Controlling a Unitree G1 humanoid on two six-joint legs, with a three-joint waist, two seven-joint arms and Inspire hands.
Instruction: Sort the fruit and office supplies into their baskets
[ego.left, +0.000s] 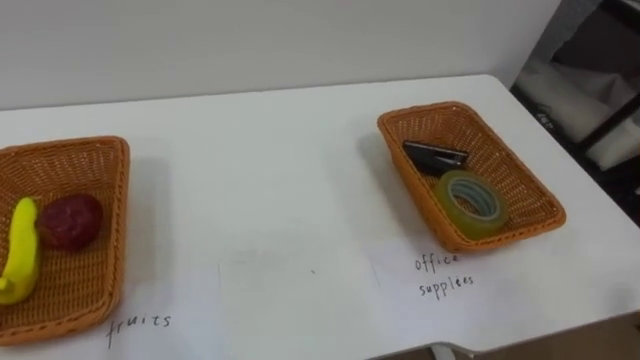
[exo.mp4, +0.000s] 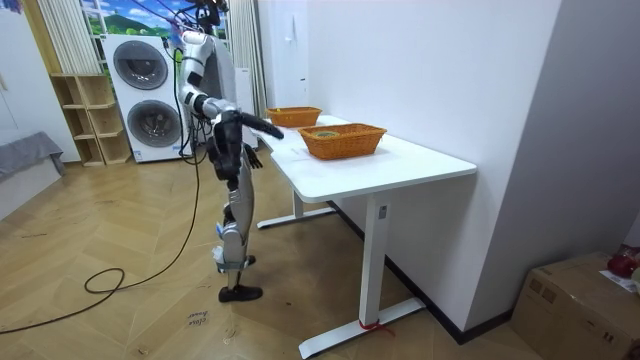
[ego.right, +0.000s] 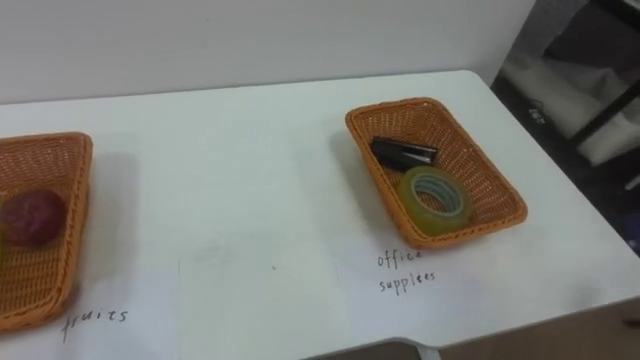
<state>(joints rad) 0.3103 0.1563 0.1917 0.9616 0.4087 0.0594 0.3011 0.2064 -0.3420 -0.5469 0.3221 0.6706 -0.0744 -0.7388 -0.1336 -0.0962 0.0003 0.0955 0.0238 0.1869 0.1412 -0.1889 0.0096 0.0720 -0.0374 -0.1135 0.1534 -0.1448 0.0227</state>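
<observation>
tape roll (ego.left: 472, 200) and dark stapler (ego.left: 435, 156), perhaps, in right basket (ego.left: 517, 176).

Orange woven fruit basket (ego.left: 117, 232), office basket (ego.left: 520, 175); yellow banana (ego.left: 22, 250); dark-red fruit (ego.left: 70, 220); black stapler (ego.left: 435, 155); yellow-green tape (ego.left: 472, 200); white table (ego.left: 270, 180)

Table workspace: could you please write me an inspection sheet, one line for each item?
surface: white table, handwritten labels before both baskets.
job's things: left basket holds banana and dark red fruit; right basket holds tape roll and black stapler-like item.
clutter: nothing seen.
hands: right hand held out toward the table.
cables: nothing seen besides the robot's own.
surroundings: stacked washing machines, shelf unit, cardboard box, wooden floor.
</observation>
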